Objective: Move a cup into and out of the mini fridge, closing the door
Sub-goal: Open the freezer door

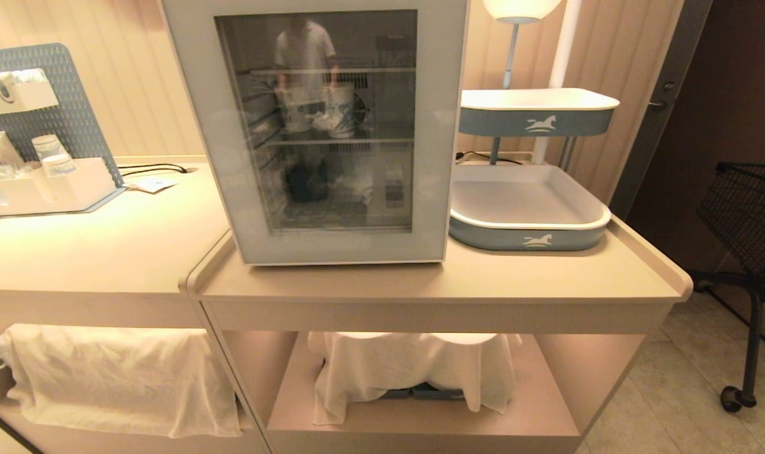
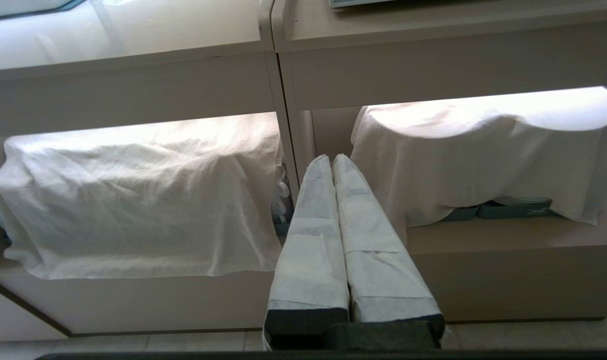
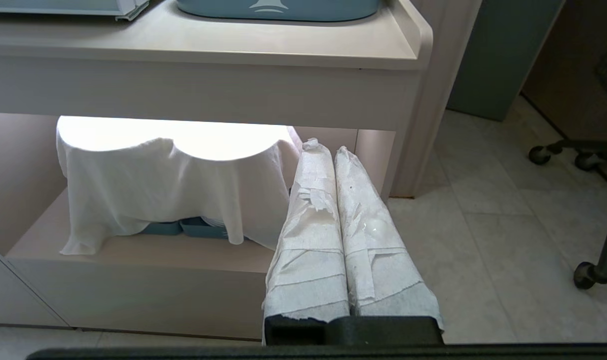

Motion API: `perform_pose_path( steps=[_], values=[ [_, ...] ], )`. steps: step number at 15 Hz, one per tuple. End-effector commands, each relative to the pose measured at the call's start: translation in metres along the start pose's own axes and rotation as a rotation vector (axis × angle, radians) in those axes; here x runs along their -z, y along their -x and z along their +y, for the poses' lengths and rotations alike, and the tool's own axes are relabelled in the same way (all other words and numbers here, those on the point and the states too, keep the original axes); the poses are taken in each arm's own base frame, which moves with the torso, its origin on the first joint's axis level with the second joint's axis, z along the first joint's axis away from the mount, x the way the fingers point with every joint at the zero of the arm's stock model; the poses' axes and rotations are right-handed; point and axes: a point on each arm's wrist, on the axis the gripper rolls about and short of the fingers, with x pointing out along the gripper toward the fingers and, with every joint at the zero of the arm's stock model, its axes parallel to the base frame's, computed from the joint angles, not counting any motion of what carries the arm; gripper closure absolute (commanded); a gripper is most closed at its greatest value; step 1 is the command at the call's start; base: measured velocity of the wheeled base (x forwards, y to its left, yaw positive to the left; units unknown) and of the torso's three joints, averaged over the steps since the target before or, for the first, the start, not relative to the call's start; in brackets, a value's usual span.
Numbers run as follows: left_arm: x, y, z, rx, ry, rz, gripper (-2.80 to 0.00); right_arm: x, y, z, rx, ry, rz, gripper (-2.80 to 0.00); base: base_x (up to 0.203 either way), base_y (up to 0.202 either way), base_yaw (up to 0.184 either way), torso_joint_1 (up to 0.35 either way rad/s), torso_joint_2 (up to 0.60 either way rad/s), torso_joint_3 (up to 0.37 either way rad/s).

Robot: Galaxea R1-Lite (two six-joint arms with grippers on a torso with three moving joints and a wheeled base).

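The mini fridge (image 1: 332,252) stands on the counter in the middle of the head view, its glass door (image 1: 442,126) shut. Through the glass a white cup (image 1: 343,112) with a blue print stands upright on the middle shelf, in front of the rear fan; reflections blur what is beside it. Neither arm shows in the head view. My left gripper (image 2: 332,160) hangs low before the cabinet's lower shelves, shut, its paper-wrapped fingers pressed together with nothing between them. My right gripper (image 3: 328,151) is likewise shut and empty, low by the cabinet's right end.
A two-tier blue and white tray stand (image 1: 593,224) sits right of the fridge. A white organiser (image 1: 74,195) with paper cups (image 1: 51,151) stands far left before a pegboard. White cloths (image 1: 414,366) cover things on the lower shelves. A black wheeled cart (image 1: 751,221) stands on the floor, right.
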Motion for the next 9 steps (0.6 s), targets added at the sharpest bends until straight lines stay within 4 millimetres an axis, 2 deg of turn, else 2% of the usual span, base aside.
perform_pose_path(
  steps=[1,7,9],
  values=[
    [0.0006,0.0000,-0.0001,0.002,0.004,0.004,0.00,-0.0002,-0.0001,0.0001,-0.007,0.015,0.000,0.00,0.000,0.000,0.000,0.000,0.00,0.000],
    [0.0002,0.0000,-0.0001,0.002,0.018,0.002,0.00,-0.0002,-0.0001,0.0001,-0.007,0.018,0.000,0.00,0.000,0.000,0.000,0.000,0.00,0.000],
    [0.0002,0.0000,-0.0001,0.004,0.019,0.001,0.00,-0.0002,-0.0001,0.0001,-0.007,0.018,0.000,0.00,0.003,0.116,-0.003,0.004,0.00,0.004]
  ],
)
